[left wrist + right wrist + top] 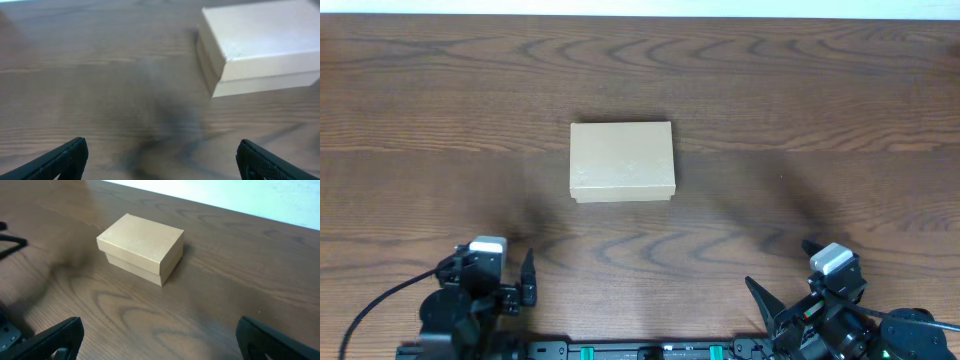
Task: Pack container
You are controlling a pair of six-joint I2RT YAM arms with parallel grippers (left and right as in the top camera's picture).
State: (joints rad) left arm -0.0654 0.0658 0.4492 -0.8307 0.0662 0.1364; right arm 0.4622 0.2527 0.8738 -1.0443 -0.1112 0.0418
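no legible text, container (621, 160) seemingly unmarked

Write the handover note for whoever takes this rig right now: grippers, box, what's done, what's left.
Left gripper: open, empty, at the near side of the table, short of the container.
Right gripper: open, empty, also short of it.
Container: mid-table, lid shut, touched by neither arm.
Done: nothing that shows.
Left: the whole packing job. No item to pack appears in any view.
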